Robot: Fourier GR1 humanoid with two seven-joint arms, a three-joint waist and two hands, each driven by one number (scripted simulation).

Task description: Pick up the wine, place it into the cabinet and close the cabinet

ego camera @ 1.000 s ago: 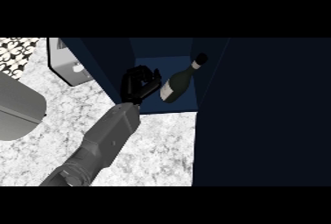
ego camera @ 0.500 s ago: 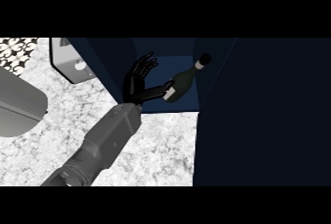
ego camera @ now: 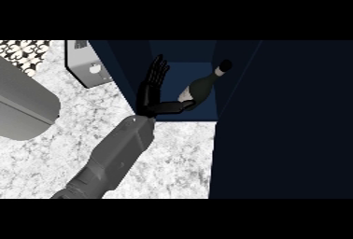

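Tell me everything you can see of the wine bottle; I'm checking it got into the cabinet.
The wine bottle is dark green glass by its look, with a pale band low on its body and a dark capped neck. It leans inside the open dark-blue cabinet, neck pointing up and right toward the cabinet's right wall. The left hand is beside it, fingers straight, thumb reaching to the bottle's lower end; whether they touch is unclear. Its base is hidden.
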